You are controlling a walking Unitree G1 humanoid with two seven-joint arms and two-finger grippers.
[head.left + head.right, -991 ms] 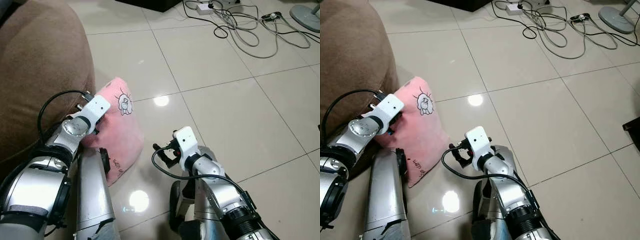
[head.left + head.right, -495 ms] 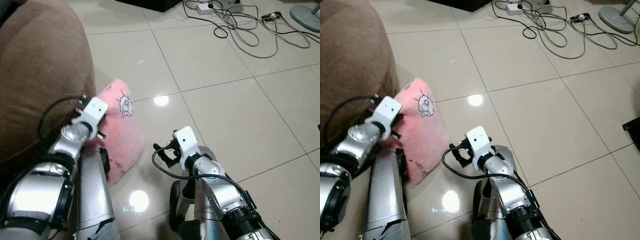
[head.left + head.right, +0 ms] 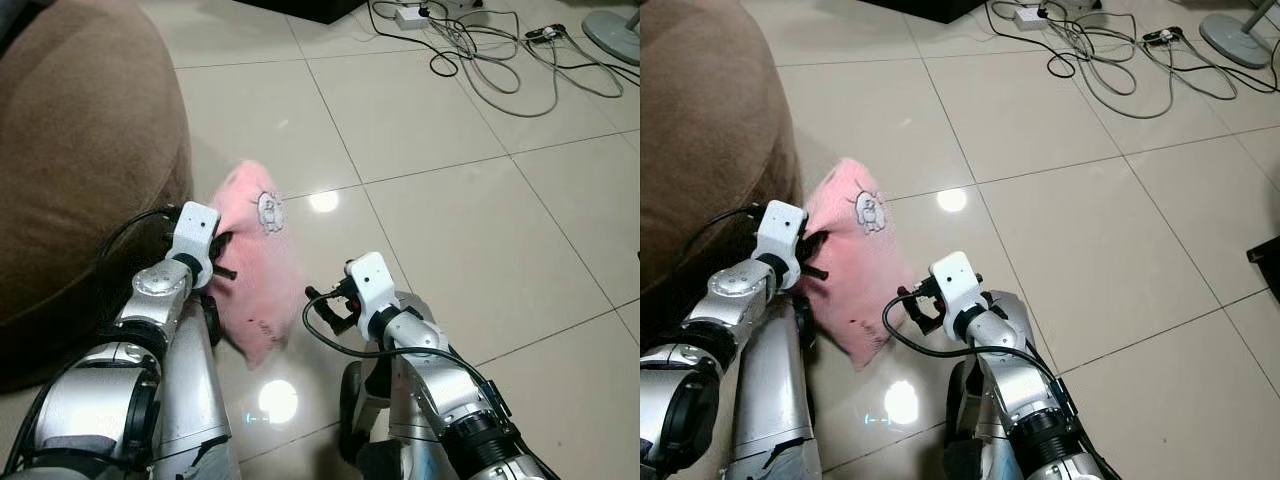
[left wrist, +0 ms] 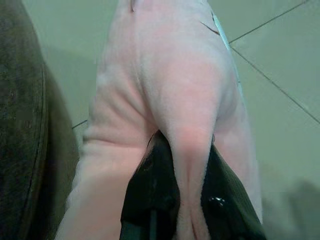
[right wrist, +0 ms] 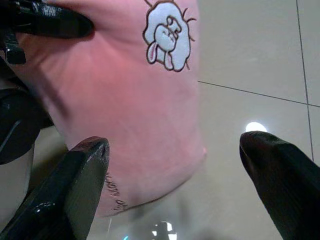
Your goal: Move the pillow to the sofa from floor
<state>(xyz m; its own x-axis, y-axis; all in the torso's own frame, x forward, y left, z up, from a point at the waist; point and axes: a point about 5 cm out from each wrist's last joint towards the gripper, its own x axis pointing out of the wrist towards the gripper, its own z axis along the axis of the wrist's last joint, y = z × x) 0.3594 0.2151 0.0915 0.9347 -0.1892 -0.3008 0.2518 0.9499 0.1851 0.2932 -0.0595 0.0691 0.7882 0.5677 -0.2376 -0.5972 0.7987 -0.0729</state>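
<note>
Beside sofa point(image 3: 70, 150): pink pillow point(image 3: 255, 270), bunny print.

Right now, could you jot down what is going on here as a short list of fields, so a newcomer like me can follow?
pillow: pink, with a small cartoon patch, lifted and hanging tilted above the floor
left pincer: shut on a fold of the pillow
right pincer: open, pointing at the pillow, not touching it
sofa: brown, to the robot's left, close beside the pillow
floor: glossy pale tiles
cables: tangled on the tiles far ahead
step left: pillow not yet on the sofa
</note>
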